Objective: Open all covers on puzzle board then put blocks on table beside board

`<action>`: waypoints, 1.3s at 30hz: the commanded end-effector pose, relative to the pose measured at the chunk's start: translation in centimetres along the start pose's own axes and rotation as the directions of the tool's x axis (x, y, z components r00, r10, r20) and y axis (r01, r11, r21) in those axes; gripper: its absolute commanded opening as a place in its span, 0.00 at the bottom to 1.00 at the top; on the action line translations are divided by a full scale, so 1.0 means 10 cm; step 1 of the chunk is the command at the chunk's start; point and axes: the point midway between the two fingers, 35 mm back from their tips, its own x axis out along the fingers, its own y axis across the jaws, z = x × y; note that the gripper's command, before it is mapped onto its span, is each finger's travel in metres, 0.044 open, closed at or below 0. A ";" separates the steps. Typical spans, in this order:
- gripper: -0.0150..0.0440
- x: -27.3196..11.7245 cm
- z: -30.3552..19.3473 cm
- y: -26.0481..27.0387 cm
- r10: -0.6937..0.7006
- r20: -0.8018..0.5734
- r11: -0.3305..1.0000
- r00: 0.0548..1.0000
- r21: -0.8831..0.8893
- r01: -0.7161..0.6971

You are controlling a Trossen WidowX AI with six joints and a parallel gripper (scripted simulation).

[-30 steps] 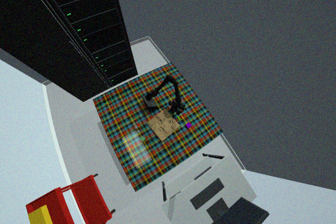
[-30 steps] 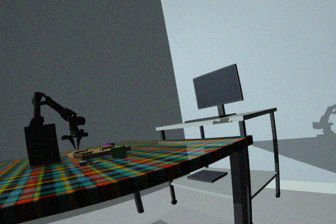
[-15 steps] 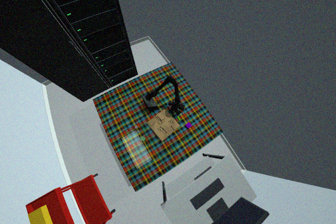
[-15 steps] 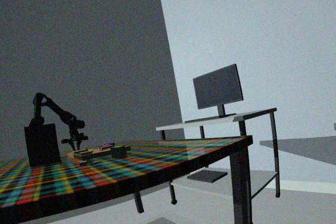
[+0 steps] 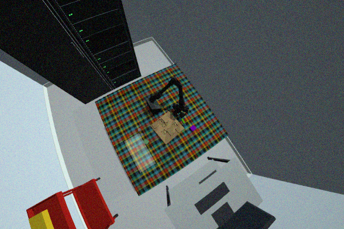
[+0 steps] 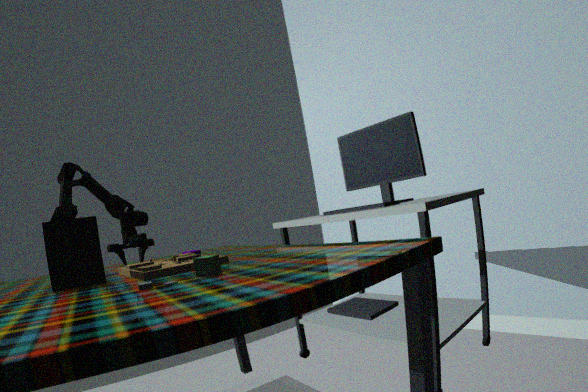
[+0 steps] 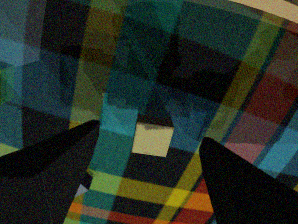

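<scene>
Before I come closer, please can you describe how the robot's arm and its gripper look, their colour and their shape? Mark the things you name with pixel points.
The arm (image 5: 180,93) (image 6: 98,187) is black all over, built of slim segments joined by thicker, rounded joints. The gripper (image 6: 133,262) (image 7: 152,136) is black too, with two fingers that narrow toward their tips. I can make out no markings or cables.
</scene>
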 end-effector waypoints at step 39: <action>0.56 -0.74 0.46 0.21 -0.002 0.034 0.962 0.999 -0.272 0.011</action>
